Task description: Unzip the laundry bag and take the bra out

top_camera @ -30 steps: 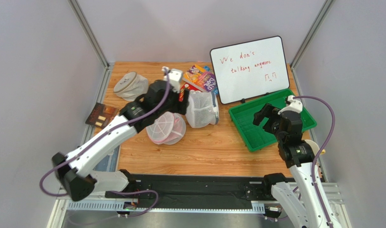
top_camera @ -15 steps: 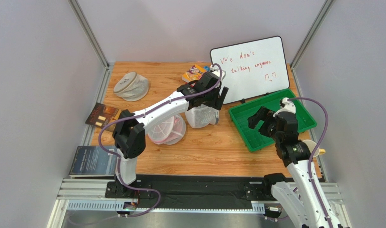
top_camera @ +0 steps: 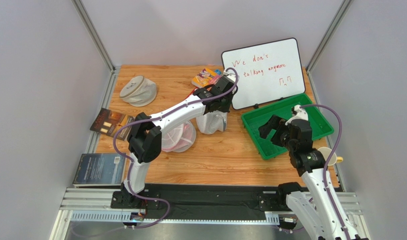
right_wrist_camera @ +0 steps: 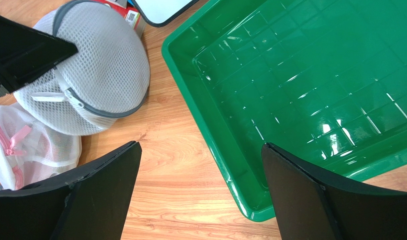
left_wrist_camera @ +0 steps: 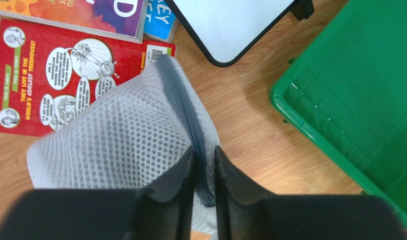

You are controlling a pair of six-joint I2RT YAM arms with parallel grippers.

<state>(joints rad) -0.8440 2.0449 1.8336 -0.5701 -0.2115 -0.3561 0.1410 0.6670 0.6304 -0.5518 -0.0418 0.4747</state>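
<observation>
The left hand is almost shut, and its two fingers pinch the grey zip of the bag. The bag sits right under and in front of that hand, on the wood and partly on a red book. I cannot see the bra; the mesh hides what is inside, so I think it is in the bag. The right hand is wide open and holds nothing. It hangs by the near edge of the green tray, with the bag off to its left and apart from it. The white pull tab sits on the rim a little way along from the left hand, not between its fingers. So the worry is this: if the left hand pulls now, it may only lift or drag the whole soft bag, and the zip may not open. Nothing holds the bag down, so it could slide, tip, or bump the pink bag that touches it. The thin zip could also slip out of the pinch.
</observation>
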